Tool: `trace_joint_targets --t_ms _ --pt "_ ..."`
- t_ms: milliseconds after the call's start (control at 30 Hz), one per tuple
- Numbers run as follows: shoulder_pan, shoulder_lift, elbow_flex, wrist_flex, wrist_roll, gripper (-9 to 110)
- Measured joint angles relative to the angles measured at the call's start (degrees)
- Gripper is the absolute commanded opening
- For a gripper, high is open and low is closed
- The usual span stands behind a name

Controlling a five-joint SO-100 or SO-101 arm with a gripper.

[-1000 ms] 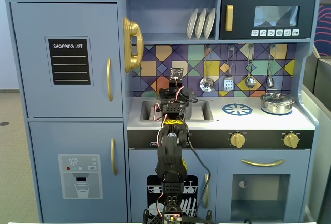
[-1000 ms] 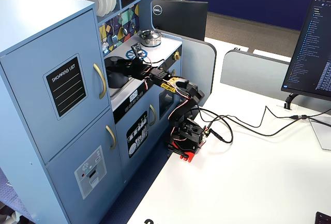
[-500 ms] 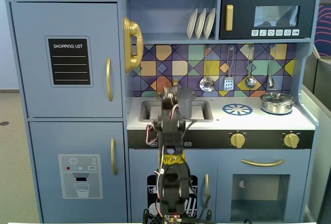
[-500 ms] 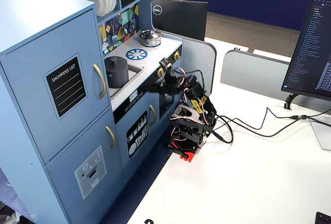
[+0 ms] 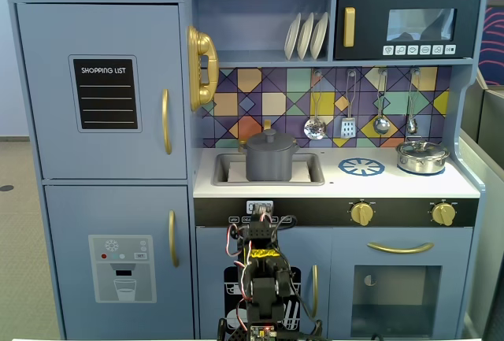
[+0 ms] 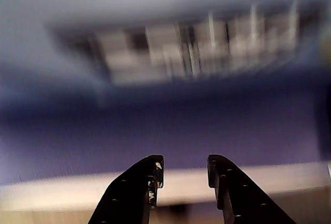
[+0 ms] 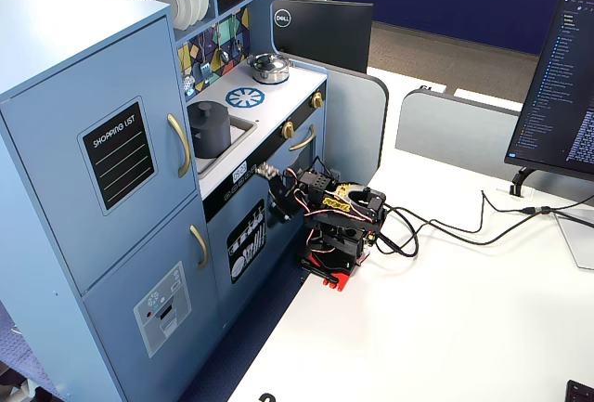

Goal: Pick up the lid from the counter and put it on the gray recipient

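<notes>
The dark-gray lid (image 5: 270, 139) with its small knob sits on top of the gray pot (image 5: 272, 164), which stands in the recessed sink of the white counter (image 5: 331, 182). Both fixed views show this; the other one has the pot (image 7: 210, 133) with the lid (image 7: 206, 109) on it. My arm is folded low in front of the kitchen's blue lower doors, below counter level. My gripper (image 6: 183, 166) is open, with a clear gap between the black fingers and nothing in it. The wrist view is blurred and shows the kitchen front from below.
A shiny silver lidded pot (image 5: 422, 157) stands at the counter's right, next to the blue printed burner (image 5: 361, 167). Utensils (image 5: 348, 124) hang on the backsplash. On the white table are cables (image 7: 436, 230) and a monitor (image 7: 564, 77).
</notes>
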Motion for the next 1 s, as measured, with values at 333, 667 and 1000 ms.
trace_joint_targets --t_ms 333,667,1000 --pt "0.5 6.1 0.2 16.9 -2.7 1" --pt "1.6 6.1 0.2 16.9 -2.7 4" --pt "1.6 6.1 0.2 16.9 -2.7 7"
